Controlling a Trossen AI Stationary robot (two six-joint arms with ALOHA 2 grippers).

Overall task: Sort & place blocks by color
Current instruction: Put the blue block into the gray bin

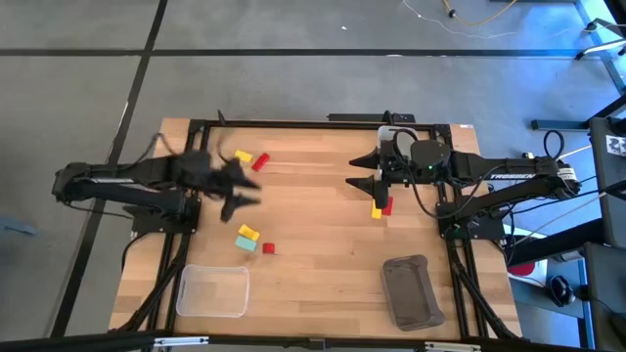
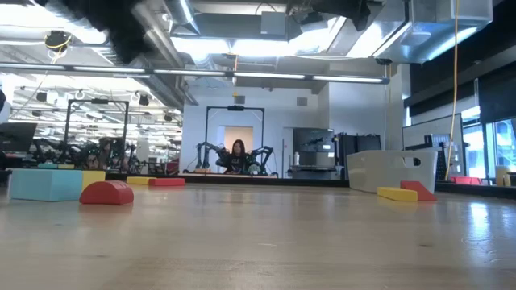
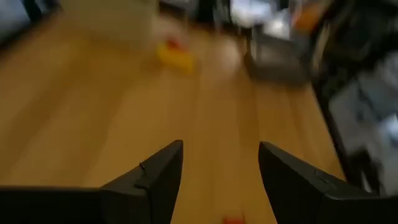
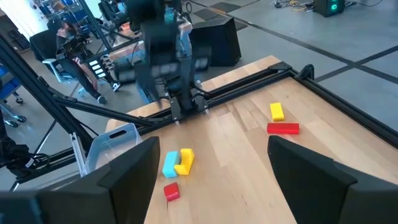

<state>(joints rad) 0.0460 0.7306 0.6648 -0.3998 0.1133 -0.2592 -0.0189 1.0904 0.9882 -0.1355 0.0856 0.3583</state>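
High view, left claw: the left claw (image 1: 238,186) hovers open and empty over the left half of the table (image 1: 313,254). It stands between two groups of blocks.
High view, far group: a yellow block (image 1: 243,156) and a red bar (image 1: 260,161) lie touching, just beyond the left claw toward the far edge.
High view, near group: a yellow block (image 1: 247,233) and a teal block (image 1: 245,242) lie together, with a small red block (image 1: 268,248) just beside them, on the near side of the left claw, between it and the clear bin (image 1: 212,290).
High view, right claw: the right claw (image 1: 370,168) is open and holds nothing. A yellow bar (image 1: 377,208) and a red block (image 1: 387,205) lie just beside it toward the near edge, their long axes about across the table depth. The grey bin (image 1: 411,290) is further toward the near edge.
Low view: the left claw shows blurred at the top left; a teal block (image 2: 46,184) and a red block (image 2: 106,192) rest on the table.
Left wrist view: the fingers (image 3: 155,177) stand apart with bare table between, save for a red block at the bottom edge; the blocks ahead are well apart from them.
Right wrist view: the fingers (image 4: 127,171) are apart; the near group lies between them but farther off, near the left arm.
Judgement: each arm is nearer to its own side's blocks; the right claw probably needs a long move down.
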